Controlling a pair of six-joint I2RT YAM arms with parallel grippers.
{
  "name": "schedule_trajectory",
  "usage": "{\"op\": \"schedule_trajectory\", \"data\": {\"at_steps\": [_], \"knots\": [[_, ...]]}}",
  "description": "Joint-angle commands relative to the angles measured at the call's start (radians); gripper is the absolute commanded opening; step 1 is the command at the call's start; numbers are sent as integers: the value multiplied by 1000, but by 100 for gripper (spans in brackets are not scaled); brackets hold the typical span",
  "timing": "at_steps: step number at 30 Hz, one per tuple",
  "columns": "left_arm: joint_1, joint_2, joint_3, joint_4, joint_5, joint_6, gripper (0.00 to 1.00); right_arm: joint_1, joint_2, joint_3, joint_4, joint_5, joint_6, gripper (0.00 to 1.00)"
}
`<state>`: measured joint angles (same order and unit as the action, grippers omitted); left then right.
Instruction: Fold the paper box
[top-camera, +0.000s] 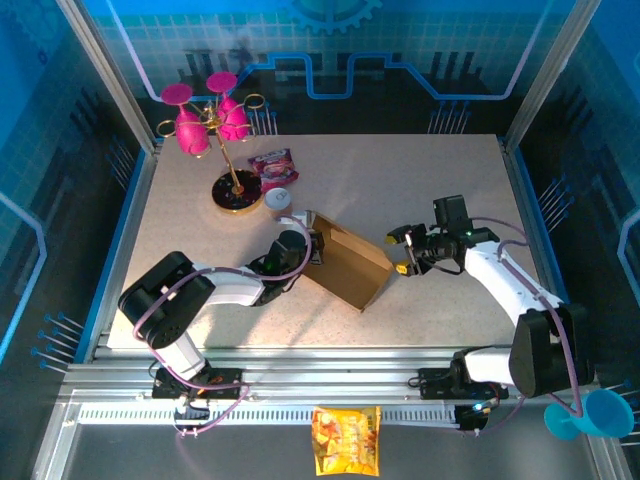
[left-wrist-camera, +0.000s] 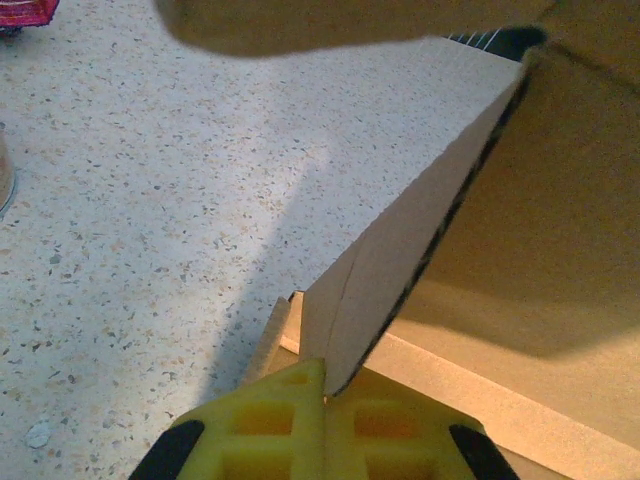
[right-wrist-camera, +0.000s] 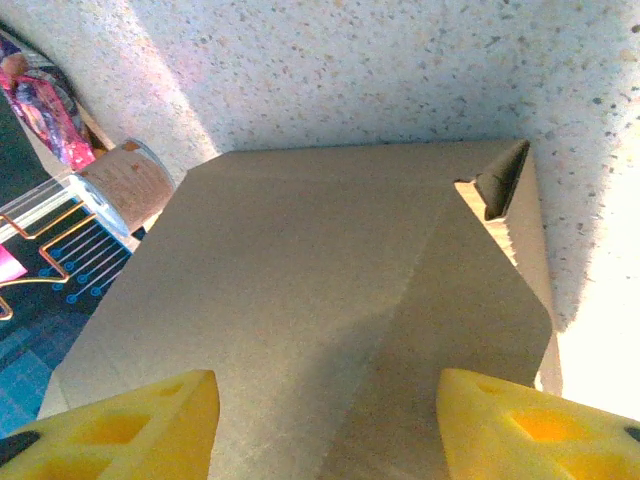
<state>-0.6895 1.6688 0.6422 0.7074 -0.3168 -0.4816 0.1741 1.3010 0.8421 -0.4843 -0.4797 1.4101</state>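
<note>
The brown paper box (top-camera: 348, 262) stands partly folded in the middle of the table, with its walls raised. My left gripper (top-camera: 316, 246) is at the box's left end. In the left wrist view, its yellow fingers (left-wrist-camera: 265, 425) are shut on the corner of an upright cardboard flap (left-wrist-camera: 400, 260), and the box's inside (left-wrist-camera: 560, 200) lies to the right. At the box's right end, my right gripper (top-camera: 404, 256) is open. In the right wrist view, its fingertips (right-wrist-camera: 150, 420) stand wide apart over a flat brown panel (right-wrist-camera: 320, 260) without pinching it.
A gold stand with pink cups (top-camera: 215, 125), a red snack packet (top-camera: 273, 167) and a small white can (top-camera: 277, 199) sit at the table's back left. A yellow snack bag (top-camera: 346, 438) lies off the front edge, and a teal cup (top-camera: 590, 415) is at the bottom right. Bare tabletop (top-camera: 440, 180) stretches across the back right.
</note>
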Motion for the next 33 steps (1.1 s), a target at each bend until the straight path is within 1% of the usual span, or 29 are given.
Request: {"op": "schedule_trajectory", "data": {"at_steps": [1, 5, 12, 17, 21, 27, 33], "knots": [[-6, 11, 16, -6, -24, -28, 0, 1, 3, -9, -9, -13, 11, 60], [-12, 17, 18, -10, -39, -40, 0, 7, -8, -50, 41, -40, 68, 60], [-20, 26, 25, -8, -60, -49, 0, 12, -36, -80, 64, -52, 129, 60], [-25, 29, 25, -11, -69, -57, 0, 46, -33, -91, 112, -65, 203, 59], [-25, 29, 22, -10, -75, -60, 0, 70, -46, -106, 131, -52, 250, 60], [-29, 31, 17, 0, -73, -72, 0, 94, -9, -111, 208, -40, 310, 60], [-31, 22, 13, 3, -76, -74, 0, 113, 54, -68, 227, -27, 305, 54]]}}
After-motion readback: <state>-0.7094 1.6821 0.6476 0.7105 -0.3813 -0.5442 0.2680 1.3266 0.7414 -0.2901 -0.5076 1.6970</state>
